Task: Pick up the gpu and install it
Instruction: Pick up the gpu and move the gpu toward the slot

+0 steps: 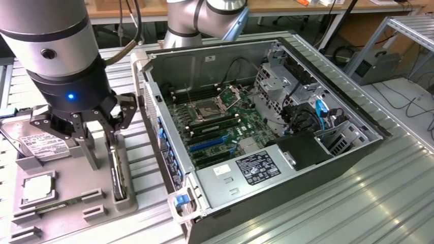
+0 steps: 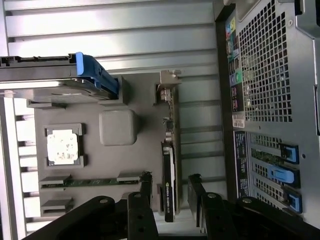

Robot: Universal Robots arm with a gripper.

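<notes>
The gpu [image 1: 118,175] is a thin dark card standing on edge in a slot of the grey parts tray [image 1: 68,213], beside the open computer case. In the wrist view the gpu [image 2: 169,175] runs lengthwise, with its silver bracket [image 2: 168,84] at the far end. My gripper [image 1: 101,133] hovers directly over the card. In the wrist view the gripper [image 2: 170,192] is open, one finger [image 2: 146,189] on each side of the card, apart from it and holding nothing.
The open computer case [image 1: 352,114] lies on its side, its motherboard [image 1: 217,127] and blue slots [image 1: 207,145] exposed. The tray also holds a hard drive [image 1: 39,144], a CPU [image 2: 62,147] and a RAM stick [image 2: 90,181]. The case's rear panel [image 2: 267,75] is close to the tray.
</notes>
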